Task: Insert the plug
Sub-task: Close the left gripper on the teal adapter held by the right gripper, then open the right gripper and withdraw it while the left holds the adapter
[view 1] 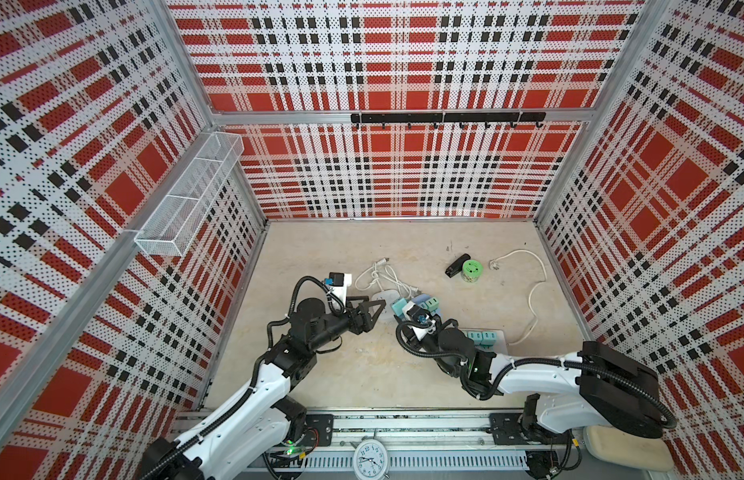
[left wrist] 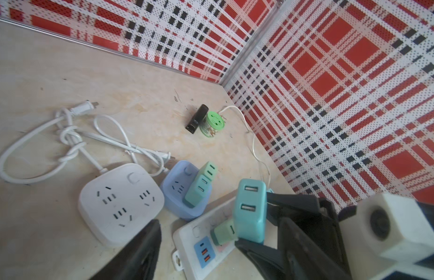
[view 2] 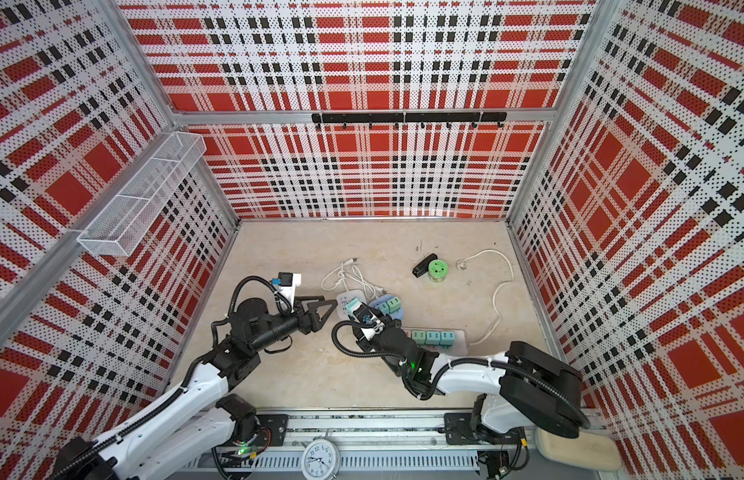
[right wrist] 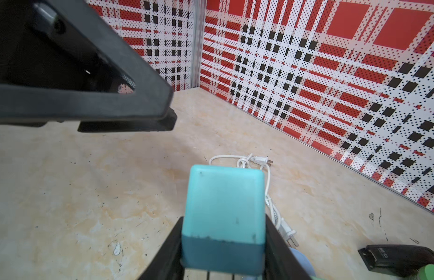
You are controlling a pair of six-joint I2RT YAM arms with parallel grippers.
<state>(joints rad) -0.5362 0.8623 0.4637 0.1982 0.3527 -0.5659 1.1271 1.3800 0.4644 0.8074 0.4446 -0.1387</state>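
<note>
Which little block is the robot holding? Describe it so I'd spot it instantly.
On the beige table, find the white square plastic socket block; close to it, the right arm's black jaws are shut on a teal rectangular plastic charger plug. Its mint-green neighbours are all plugged in; this bluer one alone is gripped.

The tabletop (view 1: 362, 374) is a smooth, low-sheen, stone-look surface, beige-veined, with dark scuffs. The teal plug (right wrist: 224, 206) has a smooth matt plastic shell with small dark specks. The white socket block (left wrist: 121, 201) is smooth satin plastic; the lilac socket block (left wrist: 172, 177) beside it is matt plastic. The white cable (left wrist: 70, 138) has a smooth sheath. The fingers (right wrist: 94, 97) of the left gripper (view 1: 377, 301) are matt black plastic. The walls (view 1: 403, 178) are perforated printed panels in bare metal framing (view 1: 278, 117). The basket (view 1: 187, 195) is white-coated wire mesh.
</note>
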